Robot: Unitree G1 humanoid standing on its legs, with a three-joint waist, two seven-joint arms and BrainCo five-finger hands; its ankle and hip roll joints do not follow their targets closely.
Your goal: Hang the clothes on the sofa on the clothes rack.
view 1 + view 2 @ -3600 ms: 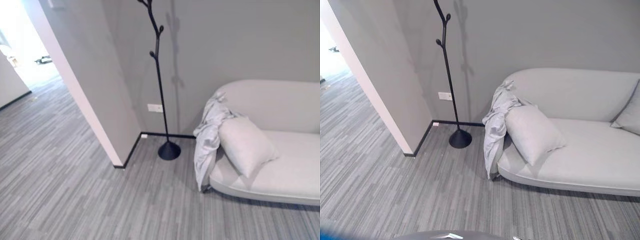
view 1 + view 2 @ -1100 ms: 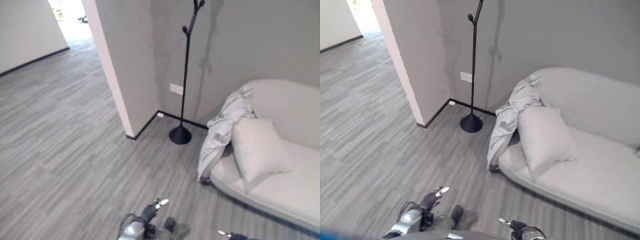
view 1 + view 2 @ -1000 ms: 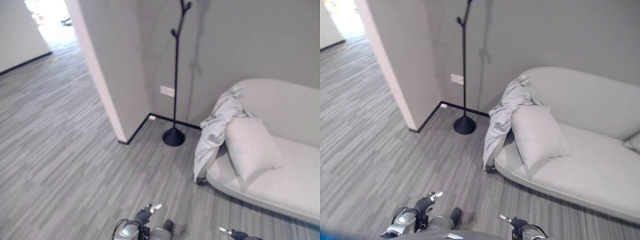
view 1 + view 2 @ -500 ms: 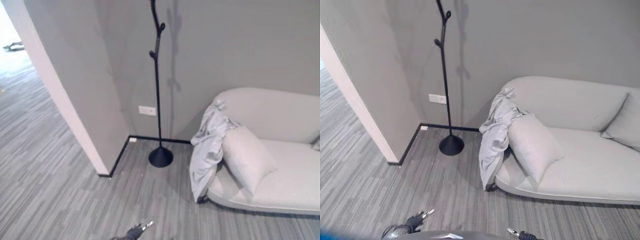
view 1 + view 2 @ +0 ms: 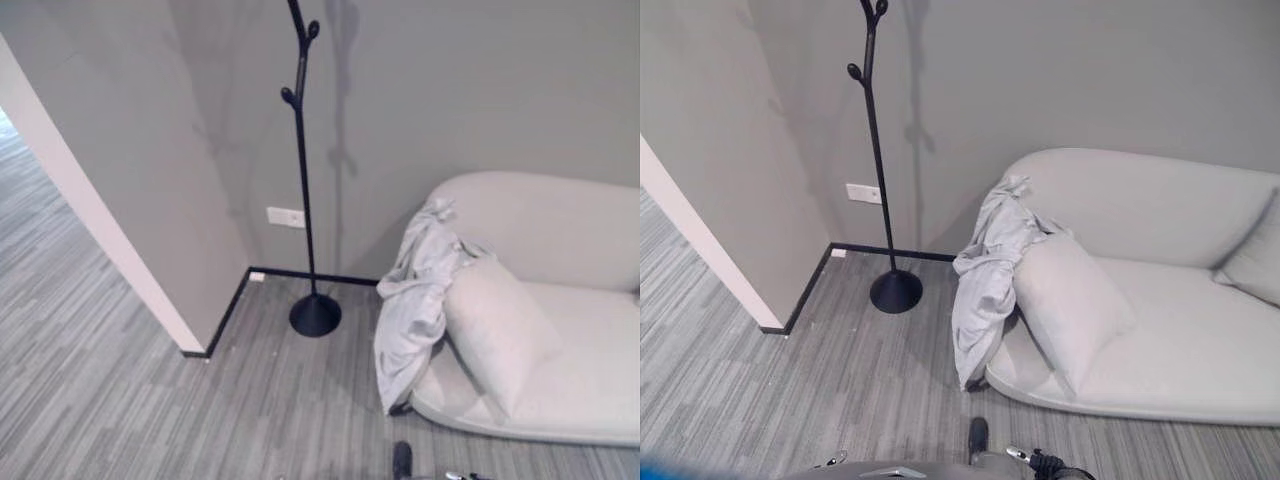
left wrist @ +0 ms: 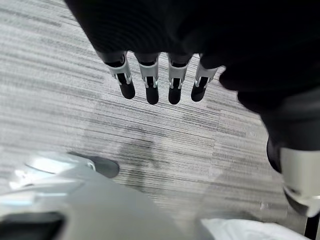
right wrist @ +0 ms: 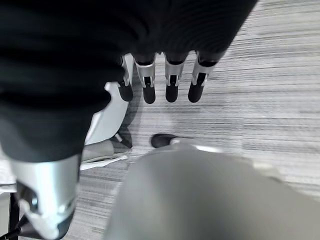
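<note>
Since half a second ago our view has swung; the things lie as before. The grey clothes [image 5: 988, 275] drape over the sofa [image 5: 1160, 230] arm beside a cushion [image 5: 1068, 305], near the black clothes rack [image 5: 876, 150]. Our left robot hand [image 6: 150, 75] and right robot hand [image 7: 165, 75] hang with fingers straight, empty.

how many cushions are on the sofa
2. One large cushion leans at the sofa's near end, beside the draped garment. A second cushion shows at the right edge. More may lie beyond that edge.
</note>
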